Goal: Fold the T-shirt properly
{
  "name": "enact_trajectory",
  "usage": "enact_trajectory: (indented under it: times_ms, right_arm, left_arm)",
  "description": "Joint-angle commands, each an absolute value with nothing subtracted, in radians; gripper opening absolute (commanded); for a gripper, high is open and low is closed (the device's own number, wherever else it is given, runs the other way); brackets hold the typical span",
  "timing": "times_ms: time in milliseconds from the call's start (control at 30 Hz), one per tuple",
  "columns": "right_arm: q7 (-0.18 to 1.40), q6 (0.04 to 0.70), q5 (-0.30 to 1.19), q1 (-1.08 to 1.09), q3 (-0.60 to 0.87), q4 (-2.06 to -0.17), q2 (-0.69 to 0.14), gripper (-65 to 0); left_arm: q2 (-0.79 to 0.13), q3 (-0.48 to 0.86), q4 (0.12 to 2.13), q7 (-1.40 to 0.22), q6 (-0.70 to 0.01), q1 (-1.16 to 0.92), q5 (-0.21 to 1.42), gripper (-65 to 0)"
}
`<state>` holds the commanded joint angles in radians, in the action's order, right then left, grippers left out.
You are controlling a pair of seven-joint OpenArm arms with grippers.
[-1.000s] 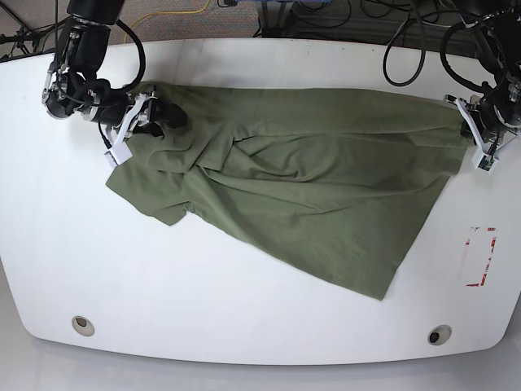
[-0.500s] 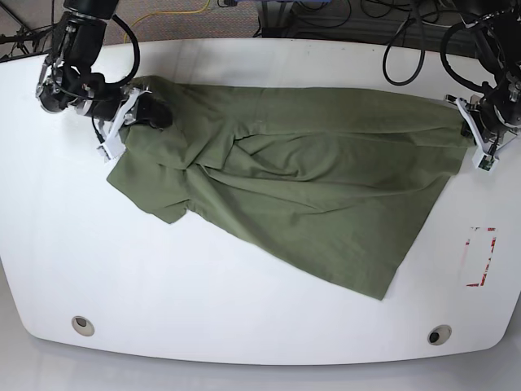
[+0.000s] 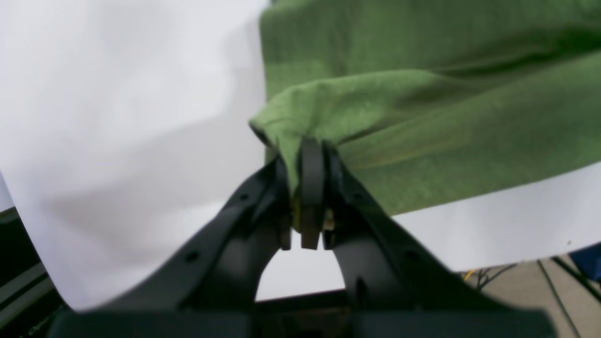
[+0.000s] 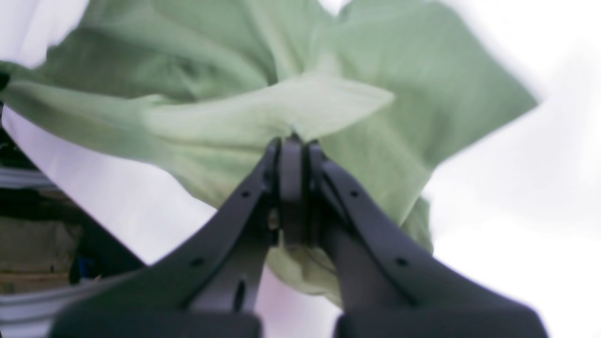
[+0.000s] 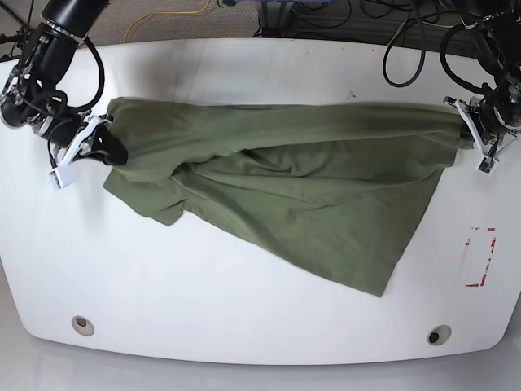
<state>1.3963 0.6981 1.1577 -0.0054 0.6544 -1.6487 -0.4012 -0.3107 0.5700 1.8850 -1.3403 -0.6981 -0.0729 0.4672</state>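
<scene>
The olive-green T-shirt point(image 5: 285, 187) lies stretched across the white table point(image 5: 244, 309), taut along its far edge and rumpled toward the front right. On the base view's right, my left gripper point(image 5: 468, 126) is shut on a corner of the T-shirt point(image 3: 375, 117); the fabric bunches between its fingertips point(image 3: 311, 159). At the base view's left, my right gripper point(image 5: 110, 147) is shut on the other end of the T-shirt point(image 4: 263, 112), a fold pinched at its tips point(image 4: 292, 145). The neck and label are hidden.
A red-and-white marker point(image 5: 480, 257) is on the table near the right edge. Two round holes point(image 5: 82, 325) point(image 5: 440, 335) sit near the front edge. Cables point(image 5: 326, 16) hang behind the table's far edge.
My right gripper has pulled its end of the T-shirt further toward the base view's left, drawing the far edge straight and taut. The left gripper has stayed in place.
</scene>
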Motion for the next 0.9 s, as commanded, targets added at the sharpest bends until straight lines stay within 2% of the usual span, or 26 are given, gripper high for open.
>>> enact_trajectory:
  times_ms: [233, 467, 700, 900]
  right_arm:
    - [1.396, 0.698, 1.158, 0.137, 0.647, -1.549, -0.447, -65.0]
    - [1.396, 0.698, 1.158, 0.357, 0.561, -1.417, -0.526, -65.0]
    - [1.396, 0.698, 1.155, 0.616, 0.417, -1.294, -0.584, -65.0]
    - [1.396, 0.698, 1.066, 0.858, 0.254, -1.237, -0.619, -65.0]
  left_arm:
    - [-0.209, 0.518, 1.903, -1.343, -0.698, 0.087, 0.466, -65.0]
    - [-0.137, 0.469, 1.922, -1.345, -0.698, 0.272, 0.464, -65.0]
    - [-0.120, 0.456, 1.920, -1.345, -0.698, 0.484, 0.464, -65.0]
    - [-0.137, 0.456, 1.920, -1.346, -0.698, 0.700, 0.463, -65.0]
